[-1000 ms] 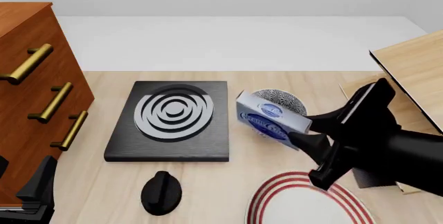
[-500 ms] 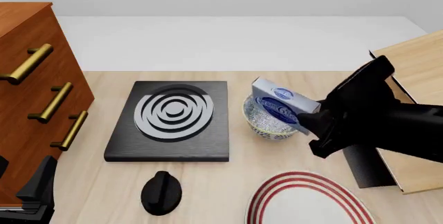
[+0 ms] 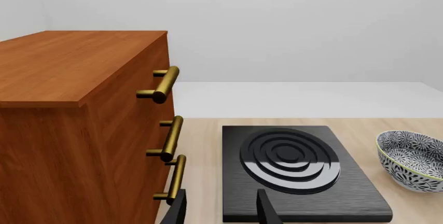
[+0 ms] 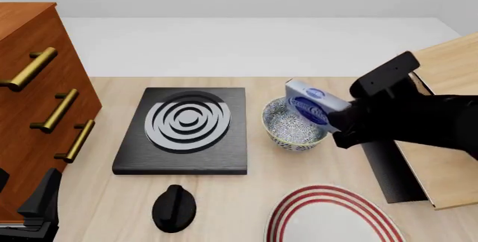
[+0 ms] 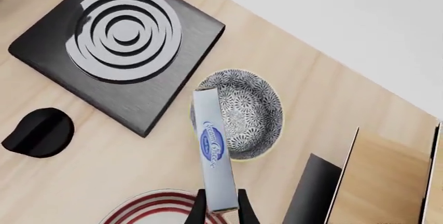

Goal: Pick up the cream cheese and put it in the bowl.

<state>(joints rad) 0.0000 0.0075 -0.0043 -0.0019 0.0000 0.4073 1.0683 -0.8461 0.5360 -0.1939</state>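
The cream cheese is a small flat-sided rectangular box, pale grey-white with a blue oval logo, held tilted in the air above the bowl's right part. The right gripper has its fingers closed on one end of the box, so the rest projects out over the bowl. The bowl is small, round and deep, with a fine blue-grey and white speckled pattern and a thin yellowish-green rim; it sits on the light wood-grain table.

Just left of the bowl lies a black square stove plate with raised grey concentric rings. In front of that sits a round black knob. A large flat white plate with red rings lies at the near edge, in front of the bowl. A reddish-brown wooden cabinet with brass bar handles stands at the left. A pale wooden box with a dark inner panel stands at the right, behind the black right arm.

The left gripper hangs low beside the cabinet with its fingers parted around nothing.
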